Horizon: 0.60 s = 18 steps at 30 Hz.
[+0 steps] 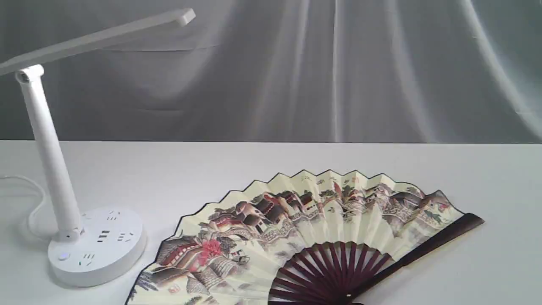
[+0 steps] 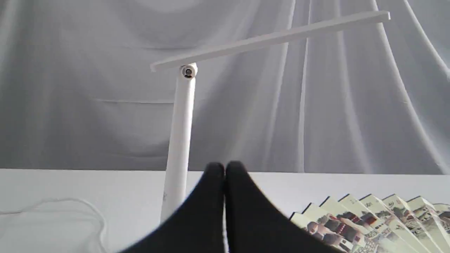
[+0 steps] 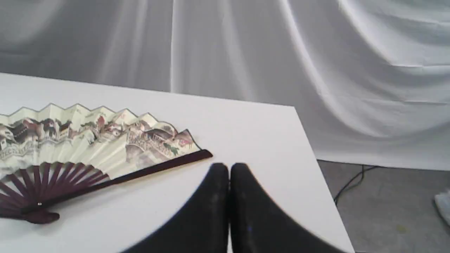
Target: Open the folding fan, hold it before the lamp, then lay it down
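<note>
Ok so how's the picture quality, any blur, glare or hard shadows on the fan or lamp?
Exterior view: soft even light, no glare on the folding fan, faint shadow beside the lamp; the fan's lower edge is cropped. Left wrist view: the left gripper is a blurred dark shape, the lamp sharper. Right wrist view: the right gripper equally blurred, the fan fairly crisp.

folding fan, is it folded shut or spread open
Spread open. The folding fan lies flat on the table, its pleated paper fanned out in a wide arc and the dark ribs splayed from the pivot.
</note>
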Each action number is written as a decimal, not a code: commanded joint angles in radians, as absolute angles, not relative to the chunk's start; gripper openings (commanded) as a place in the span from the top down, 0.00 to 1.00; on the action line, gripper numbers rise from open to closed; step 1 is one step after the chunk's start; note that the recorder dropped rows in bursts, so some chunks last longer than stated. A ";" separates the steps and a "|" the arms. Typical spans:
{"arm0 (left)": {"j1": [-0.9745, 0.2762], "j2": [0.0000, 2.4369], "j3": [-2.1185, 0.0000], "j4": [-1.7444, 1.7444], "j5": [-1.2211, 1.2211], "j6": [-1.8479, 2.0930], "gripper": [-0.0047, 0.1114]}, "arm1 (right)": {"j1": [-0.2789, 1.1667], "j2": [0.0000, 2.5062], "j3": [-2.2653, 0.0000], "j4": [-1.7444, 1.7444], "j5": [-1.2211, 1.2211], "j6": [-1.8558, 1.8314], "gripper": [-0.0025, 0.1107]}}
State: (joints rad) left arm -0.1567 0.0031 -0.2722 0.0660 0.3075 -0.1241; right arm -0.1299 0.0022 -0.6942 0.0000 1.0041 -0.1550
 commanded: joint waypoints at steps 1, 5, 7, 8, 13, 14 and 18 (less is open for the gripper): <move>-0.161 0.000 -0.199 0.063 0.176 -0.131 0.96 | -0.129 0.000 -0.591 0.010 0.895 -0.157 0.98; -0.161 0.000 -0.149 0.063 0.126 -0.131 0.96 | -0.129 0.000 -0.500 0.024 0.759 -0.150 0.98; -0.161 0.000 -0.134 0.063 0.130 -0.131 0.96 | -0.129 0.000 -0.458 0.034 0.673 -0.150 0.98; -0.161 0.000 -0.129 0.063 0.133 -0.131 0.96 | -0.129 0.000 -0.434 0.041 0.620 -0.150 0.98; -0.161 0.000 -0.129 0.063 0.138 -0.133 0.96 | -0.129 0.000 -0.309 0.111 0.339 -0.150 0.98; -0.161 0.000 -0.129 0.063 0.138 -0.131 0.96 | -0.129 0.000 -0.287 0.123 0.305 -0.150 0.98; -0.161 0.000 -0.105 0.063 0.133 -0.123 0.96 | -0.129 0.000 -0.169 0.150 0.187 -0.152 0.98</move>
State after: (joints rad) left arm -0.1567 0.0031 -0.1182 0.0660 0.1414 -0.1241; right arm -0.1299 0.0040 -0.2144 0.1376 0.2518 -0.1550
